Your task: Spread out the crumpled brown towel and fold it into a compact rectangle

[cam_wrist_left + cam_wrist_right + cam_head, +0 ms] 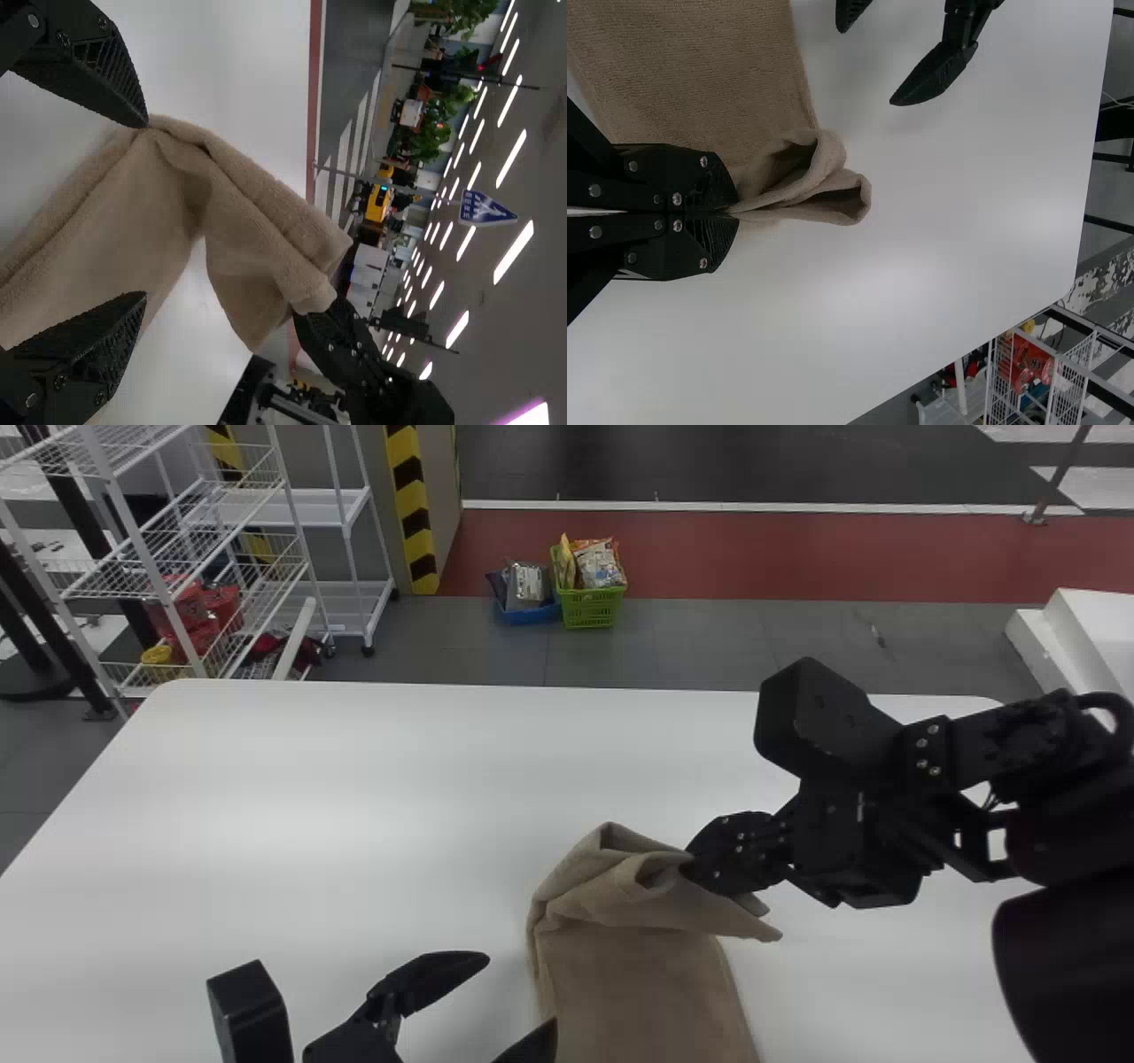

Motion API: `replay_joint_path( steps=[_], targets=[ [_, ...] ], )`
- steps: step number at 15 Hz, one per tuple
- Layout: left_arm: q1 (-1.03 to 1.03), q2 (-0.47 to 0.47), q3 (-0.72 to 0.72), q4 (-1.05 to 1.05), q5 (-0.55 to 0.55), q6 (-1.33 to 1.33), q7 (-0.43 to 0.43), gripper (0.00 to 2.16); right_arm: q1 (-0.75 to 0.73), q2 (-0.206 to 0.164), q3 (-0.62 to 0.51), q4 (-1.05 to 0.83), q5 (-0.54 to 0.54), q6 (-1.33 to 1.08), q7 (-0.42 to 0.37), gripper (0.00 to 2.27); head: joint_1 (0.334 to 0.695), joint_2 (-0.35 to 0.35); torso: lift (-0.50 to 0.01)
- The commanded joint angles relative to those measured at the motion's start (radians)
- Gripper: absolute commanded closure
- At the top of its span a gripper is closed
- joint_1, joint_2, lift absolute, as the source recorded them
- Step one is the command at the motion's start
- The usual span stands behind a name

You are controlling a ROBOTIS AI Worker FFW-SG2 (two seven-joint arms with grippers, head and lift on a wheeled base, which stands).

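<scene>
So there's 1 brown towel on 1 white table, plus 2 baskets on the floor behind, 1 green, 1 blue. 2 arms in play: the right one reaches in sideways from the robot's right, its gripper clamped on the towel's far end. The left gripper sits low by the towel's left side, its 2 fingers wide apart. Towel's kinda smooth on the near part, but bunched up in loose folds at the far end.
</scene>
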Motion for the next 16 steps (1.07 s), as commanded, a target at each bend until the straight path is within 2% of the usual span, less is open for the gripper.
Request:
replay_joint_path(
  steps=[1,6,10,16],
  targets=[
    [0.010,-0.003,-0.054,0.001,-0.015,0.006,-0.007,0.19,0.000,0.003,0.003,0.003,0.003,0.000,0.005,1.18,0.695,-0.015,-0.127],
    [-0.038,-0.003,-0.122,0.066,-0.073,-0.003,0.005,0.19,0.012,0.008,0.004,0.002,0.004,0.000,0.005,1.18,0.695,-0.083,-0.127],
    [-0.101,-0.003,-0.154,0.119,-0.117,0.028,0.021,0.19,0.015,0.011,0.006,0.000,0.006,0.003,0.005,1.18,0.695,-0.106,-0.127],
    [-0.182,-0.003,-0.154,0.205,-0.117,0.031,0.051,0.19,0.023,0.011,0.003,-0.001,0.004,0.006,0.005,1.18,0.695,-0.105,-0.127]
  ],
)
